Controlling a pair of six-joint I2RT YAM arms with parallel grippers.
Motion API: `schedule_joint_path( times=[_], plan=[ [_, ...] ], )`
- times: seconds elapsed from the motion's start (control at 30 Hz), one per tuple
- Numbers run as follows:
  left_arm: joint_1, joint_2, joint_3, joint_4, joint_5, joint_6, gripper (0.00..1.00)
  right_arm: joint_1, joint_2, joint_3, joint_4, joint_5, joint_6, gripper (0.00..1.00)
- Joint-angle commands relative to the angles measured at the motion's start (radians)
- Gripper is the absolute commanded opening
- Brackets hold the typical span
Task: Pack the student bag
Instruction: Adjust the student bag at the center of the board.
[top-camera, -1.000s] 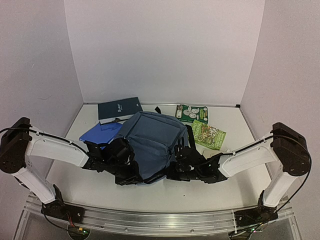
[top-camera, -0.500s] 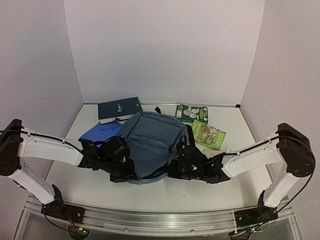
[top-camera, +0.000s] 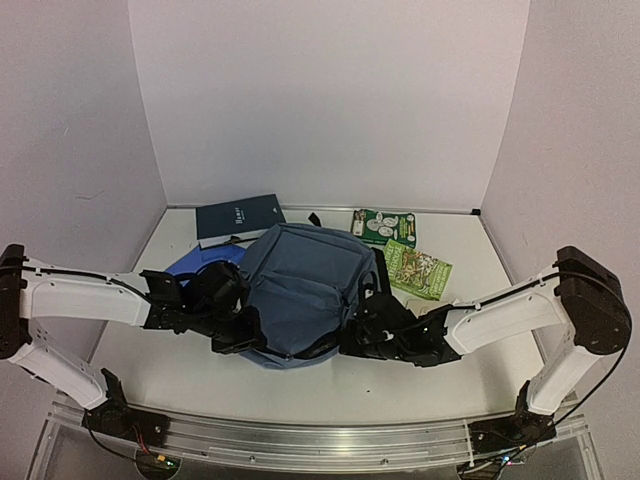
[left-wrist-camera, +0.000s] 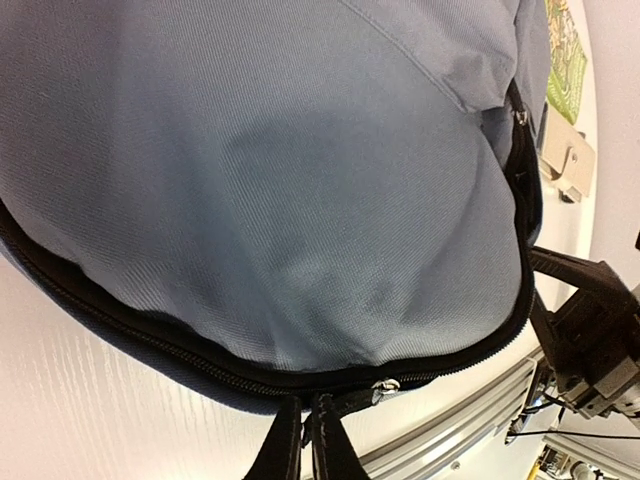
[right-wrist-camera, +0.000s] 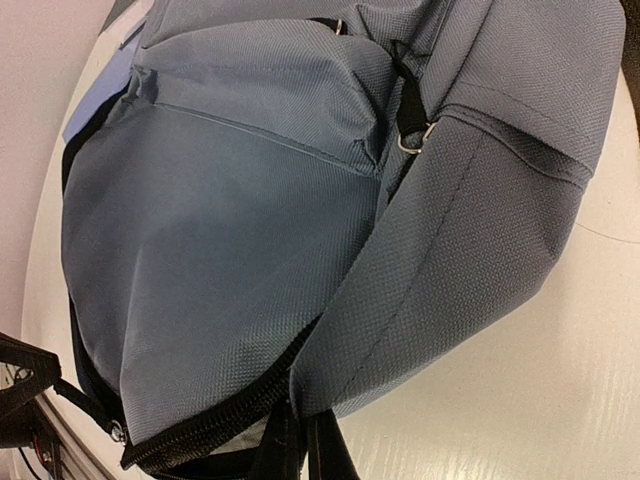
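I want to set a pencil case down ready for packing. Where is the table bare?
Bare: the near strip of table in front of the student bag, and the far right corner between the nearer green box and the side wall. Crowded: far left, where the navy book and the blue book lie close by the bag.

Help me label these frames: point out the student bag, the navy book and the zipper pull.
student bag (top-camera: 300, 285), top view, front panel.
navy book (top-camera: 240, 217), top view, cover.
zipper pull (left-wrist-camera: 383, 386), left wrist view, metal slider.
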Motion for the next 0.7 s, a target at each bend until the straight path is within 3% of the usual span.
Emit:
schedule_joint_path(
  times=[0.0, 0.17, 0.67],
  plan=[
    [0.055, -0.05, -0.022, 0.016, 0.013, 0.029, 0.0, -0.003, -0.047, -0.009, -0.022, 0.07, -0.017, 0.0],
    [0.156, -0.081, -0.027, 0.034, 0.123, 0.048, 0.0, -0.037, -0.066, 0.004, -0.056, 0.07, -0.065, 0.0],
    [0.484, -0.139, 0.137, 0.077, 0.562, -0.055, 0.0, -0.362, -0.052, 0.207, -0.179, -0.061, -0.363, 0.0]
  ],
)
